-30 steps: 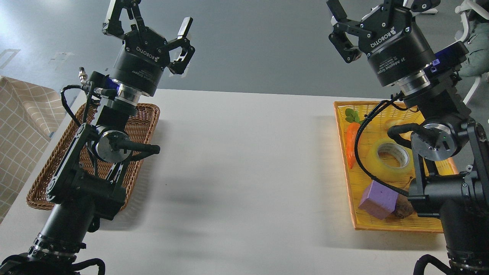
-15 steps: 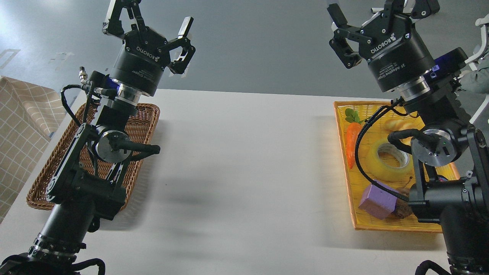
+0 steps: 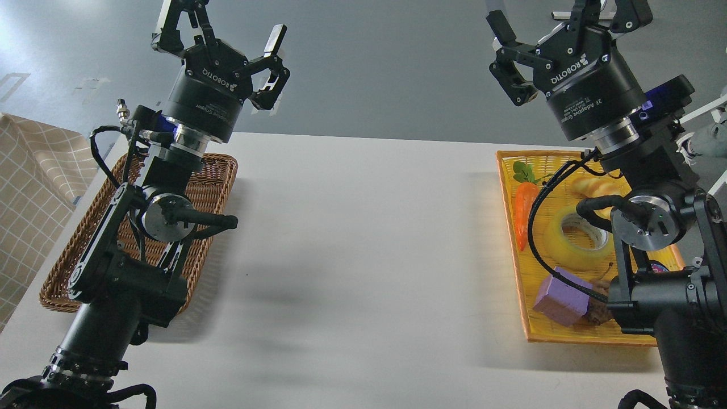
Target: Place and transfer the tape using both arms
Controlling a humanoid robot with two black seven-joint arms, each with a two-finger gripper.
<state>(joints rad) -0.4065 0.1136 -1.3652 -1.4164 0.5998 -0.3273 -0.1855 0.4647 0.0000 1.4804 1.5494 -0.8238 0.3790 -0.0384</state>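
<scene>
The roll of translucent yellow tape [image 3: 573, 241] lies flat in the yellow tray [image 3: 568, 335] at the right, partly hidden behind my right arm's cable and wrist. My right gripper [image 3: 559, 23] is raised high above the tray's far end, jaws open and empty; its fingertips reach the top edge of the view. My left gripper [image 3: 224, 37] is raised above the far end of the brown wicker basket [image 3: 68, 278] at the left, jaws open and empty. Both arms are well above the table.
In the yellow tray also lie a toy carrot [image 3: 522, 213], a purple block [image 3: 561, 295], a brown lump next to it and a pale bread-like item [image 3: 590, 186]. The white table [image 3: 363, 255] spreads between basket and tray. A checked cloth [image 3: 28, 187] is at far left.
My right arm has dipped slightly, uncovering more of the tray's far end. The left arm and the tape have not moved.
</scene>
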